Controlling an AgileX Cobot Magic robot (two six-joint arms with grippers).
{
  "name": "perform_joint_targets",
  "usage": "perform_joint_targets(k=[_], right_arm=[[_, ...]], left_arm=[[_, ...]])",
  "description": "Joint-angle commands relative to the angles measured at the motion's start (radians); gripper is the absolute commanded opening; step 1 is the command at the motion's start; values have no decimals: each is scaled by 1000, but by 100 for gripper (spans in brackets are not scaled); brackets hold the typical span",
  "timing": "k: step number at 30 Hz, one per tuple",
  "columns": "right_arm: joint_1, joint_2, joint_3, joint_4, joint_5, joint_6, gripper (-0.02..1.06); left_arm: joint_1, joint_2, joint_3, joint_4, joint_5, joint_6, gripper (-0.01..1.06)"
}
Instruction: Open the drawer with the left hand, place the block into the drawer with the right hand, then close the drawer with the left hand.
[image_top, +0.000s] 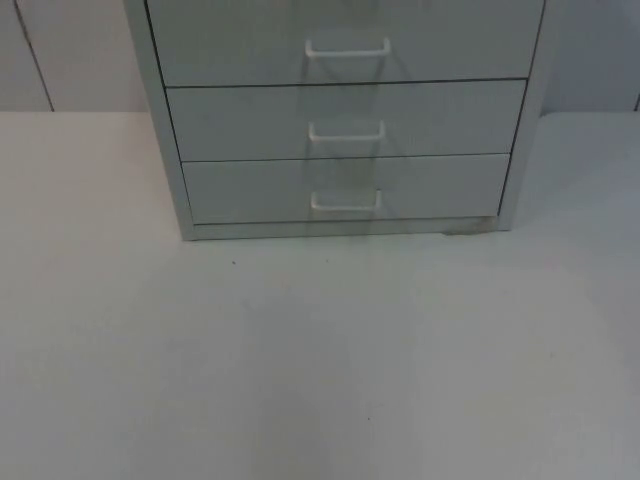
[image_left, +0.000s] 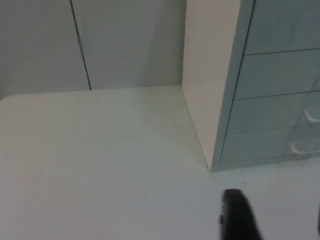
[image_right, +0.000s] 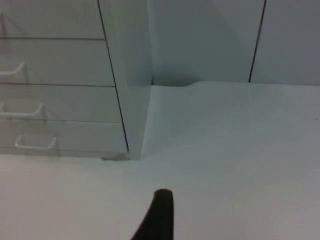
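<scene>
We see one black fingertip of the left gripper (image_left: 239, 216) above the white table (image_left: 100, 165), near the cabinet's (image_left: 210, 90) front corner, and one of the right gripper (image_right: 159, 216) above the table off the cabinet's other corner; how far either stands open we cannot tell, and we see nothing in their hold. In the top view the grey cabinet stands at the table's far side with its lowest three drawers in view, each shut, each with a white handle (image_top: 346, 203).
</scene>
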Motion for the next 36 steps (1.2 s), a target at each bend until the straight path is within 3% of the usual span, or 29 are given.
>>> perform_joint_targets(k=[1, 2, 3, 4, 7, 18, 24, 32, 36], right_arm=[[-4, -32, 4, 19, -1, -29, 78], [-4, -50, 4, 24, 9, -42, 78], [-4, -50, 4, 24, 9, -42, 78], [-4, -74, 4, 24, 29, -42, 78], [-4, -123, 4, 26, 74, -42, 78], [-4, -340, 4, 32, 214, -46, 78], [-4, -449, 4, 38, 289, -63, 78], [-4, -449, 46, 40, 358, -80, 78], [-4, -449, 131, 38, 380, -80, 78]], left_arm=[[3, -46, 4, -3, 43, 0, 59], [3, -58, 4, -3, 54, 0, 66], [3, -58, 4, -3, 54, 0, 66], [3, -94, 6, 1, 90, 0, 84], [3, -150, 8, 7, 142, 7, 105], [3, -436, 98, 13, 173, 15, 105], [3, -436, 97, 43, 261, 15, 105], [3, -436, 107, 64, 274, 15, 105], [3, -436, 146, 76, 274, 15, 105]])
